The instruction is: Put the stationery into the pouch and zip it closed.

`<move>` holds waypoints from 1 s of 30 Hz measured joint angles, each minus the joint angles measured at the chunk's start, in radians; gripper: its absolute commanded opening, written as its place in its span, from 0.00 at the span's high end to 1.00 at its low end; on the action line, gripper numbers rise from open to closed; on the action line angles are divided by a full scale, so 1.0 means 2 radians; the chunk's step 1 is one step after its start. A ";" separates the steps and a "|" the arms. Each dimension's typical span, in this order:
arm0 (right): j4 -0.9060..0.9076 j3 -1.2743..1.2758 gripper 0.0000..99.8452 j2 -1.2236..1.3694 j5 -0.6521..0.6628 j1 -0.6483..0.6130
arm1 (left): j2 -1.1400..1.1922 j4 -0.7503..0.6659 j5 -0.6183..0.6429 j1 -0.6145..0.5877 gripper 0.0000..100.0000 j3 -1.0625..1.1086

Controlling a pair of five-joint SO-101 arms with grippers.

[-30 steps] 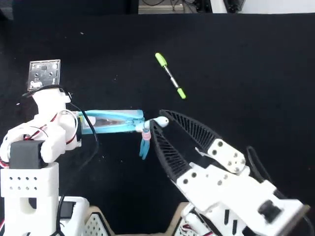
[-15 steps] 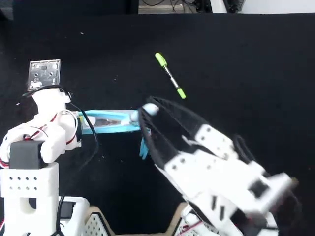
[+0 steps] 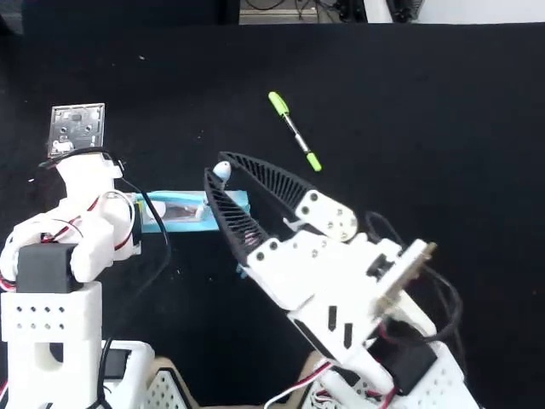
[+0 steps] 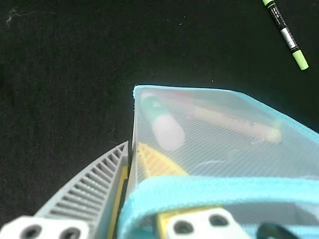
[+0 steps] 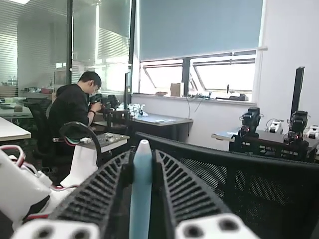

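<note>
holding one short end of the pouch [image 4: 214, 144] in my left gripper [image 4: 128, 159], i have the grey finger [image 4: 87, 199] on one side of the mesh and the yellow-padded finger showing through it on the other, so the gripper is clamped on the fabric. the pouch is held up off the black tabletop [image 3: 443, 102], left of the middle and nearer the near edge than the far one, with its long side running parallel to the near edge. a dark gap runs between its light blue edges in the high view. through the translucent wall i see a white rounded piece [image 4: 167, 132] and a pale long piece [image 4: 232, 120] already inside.

my right gripper [image 3: 216, 168] is narrowed onto a light blue pen [image 5: 141, 199], which is pinched between the two black ribbed fingers with its rounded tip poking out past them. the gripper hangs over the end of the pouch that is away from my left gripper, and the pen's tip sits above the pouch's far long edge; i cannot tell whether it touches the fabric.

a green marker [image 3: 295, 132] lies on the tabletop near the middle, on the far side of the pouch and well apart from it, slanted, with neither gripper touching it.
</note>
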 measured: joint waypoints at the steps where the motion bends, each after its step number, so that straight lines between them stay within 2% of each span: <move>1: 0.000 0.005 0.99 0.001 0.000 -0.001 | 0.000 0.000 0.000 0.000 0.97 0.000; 5: 0.000 0.041 0.98 -0.001 0.004 -0.031 | 0.000 0.000 0.000 0.000 0.97 0.000; 9: 0.004 0.060 0.88 0.006 0.054 -0.048 | 0.000 0.000 0.000 0.000 0.97 0.000; 14: 0.087 0.056 0.87 0.006 0.063 -0.052 | 0.000 0.000 0.000 0.000 0.97 0.000; 19: 0.183 -0.018 0.87 0.006 0.063 -0.051 | 0.000 0.000 0.000 0.000 0.97 0.000; 27: 0.285 -0.152 0.87 -0.002 0.067 -0.049 | 0.000 0.000 0.000 0.000 0.97 0.000; 30: 0.293 -0.157 0.87 -0.002 0.066 0.005 | 0.000 0.000 0.000 0.000 0.97 0.000</move>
